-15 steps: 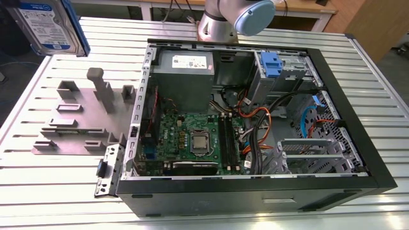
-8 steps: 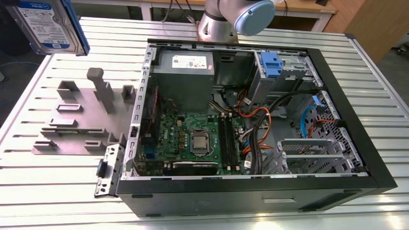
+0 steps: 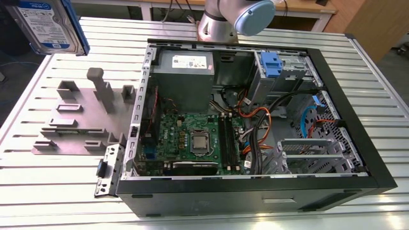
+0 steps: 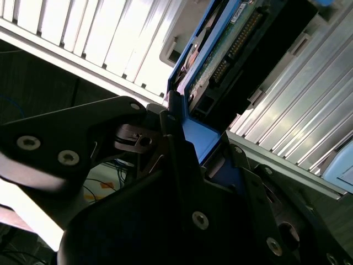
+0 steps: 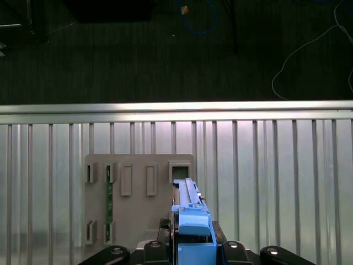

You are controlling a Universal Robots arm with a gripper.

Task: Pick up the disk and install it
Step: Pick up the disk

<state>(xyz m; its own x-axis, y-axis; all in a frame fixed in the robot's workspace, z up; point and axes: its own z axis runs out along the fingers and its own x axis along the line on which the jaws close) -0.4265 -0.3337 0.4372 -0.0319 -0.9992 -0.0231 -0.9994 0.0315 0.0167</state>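
The disk (image 3: 48, 24), a silver drive with a white-and-blue label in a blue carrier, hangs in the air high at the exterior view's left, above the table's far corner. In the first wrist view its blue carrier edge (image 5: 190, 221) sticks out from between the black fingers of my gripper (image 5: 190, 251), which is shut on it. The second wrist view shows the disk's connector edge (image 4: 234, 44) and blue frame (image 4: 198, 138) clamped at the gripper (image 4: 185, 138). The disk is well away from the computer case (image 3: 357, 158).
The open case lies on the slatted aluminium table (image 3: 57, 191). Inside it are a silver drive cage with a blue latch (image 3: 271, 64) and a grey box (image 3: 185, 72). A grey slotted fixture plate (image 3: 70, 129) (image 5: 138, 204) lies beside the case. Dark floor lies beyond the table edge (image 5: 176, 107).
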